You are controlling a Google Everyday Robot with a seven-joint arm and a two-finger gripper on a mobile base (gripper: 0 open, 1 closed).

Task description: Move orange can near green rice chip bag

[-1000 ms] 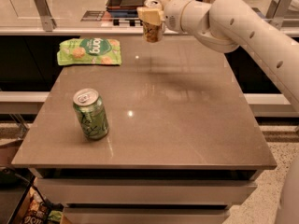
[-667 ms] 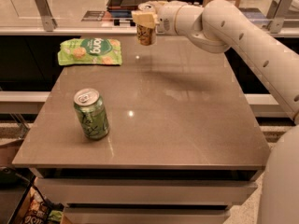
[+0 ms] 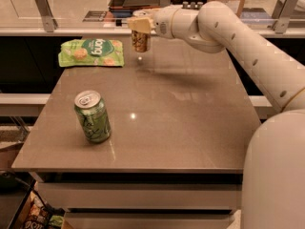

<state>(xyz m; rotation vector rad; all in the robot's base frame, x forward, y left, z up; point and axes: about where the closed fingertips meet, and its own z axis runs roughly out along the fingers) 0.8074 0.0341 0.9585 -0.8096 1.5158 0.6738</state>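
My gripper [image 3: 139, 26] is shut on the orange can [image 3: 140, 40] and holds it upright in the air above the far edge of the table, its orange-brown body hanging below the fingers. The green rice chip bag [image 3: 91, 52] lies flat at the table's far left corner, a short way left of the can. The can hangs just right of the bag's right edge and does not touch it.
A green patterned can [image 3: 92, 116] stands upright at the front left of the brown table [image 3: 190, 128]. My white arm [image 3: 248, 46] reaches in from the right. A counter with a metal rail [image 3: 43, 4] runs behind the table.
My gripper has carried the orange can to the left, closer to the chip bag, and a little lower. The green can and the bag have not moved.
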